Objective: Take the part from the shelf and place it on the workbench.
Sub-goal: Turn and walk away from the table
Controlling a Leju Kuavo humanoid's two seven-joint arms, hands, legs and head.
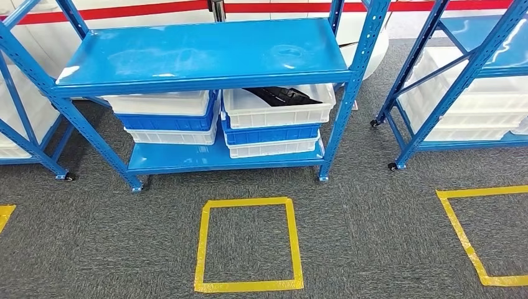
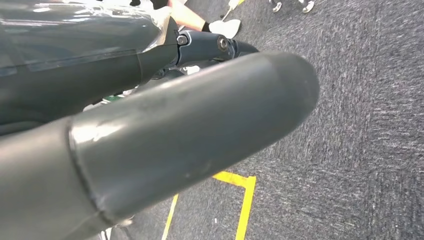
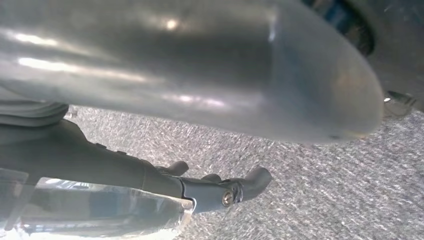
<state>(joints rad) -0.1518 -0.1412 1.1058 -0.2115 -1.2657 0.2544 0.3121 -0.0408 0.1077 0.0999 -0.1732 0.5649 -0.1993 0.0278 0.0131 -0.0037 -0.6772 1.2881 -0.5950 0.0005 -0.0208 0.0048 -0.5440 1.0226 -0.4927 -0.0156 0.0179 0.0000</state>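
- The part is a flat black piece with a ridged, glossy surface; it lies in the top white bin on the lower level of the blue shelf, far ahead of both hands.
- The shelf is painted metal with perforated uprights and small castors; its smooth top board reflects light.
- The top board cuts off the far end of the part, so its full outline is hard to make out.
- Beneath and beside that bin sit stacked white and blue crates of ribbed plastic.
- The floor is coarse grey carpet, marked with a yellow tape rectangle.
- The left hand hangs over the carpet near a yellow tape corner; its thick grey thumb is smooth and rounded, and a darker finger lies straight behind it, holding nothing.
- The right hand also hangs over carpet; its blurred thumb hides much, its dark fingers curl slightly at the tips, apart and empty.
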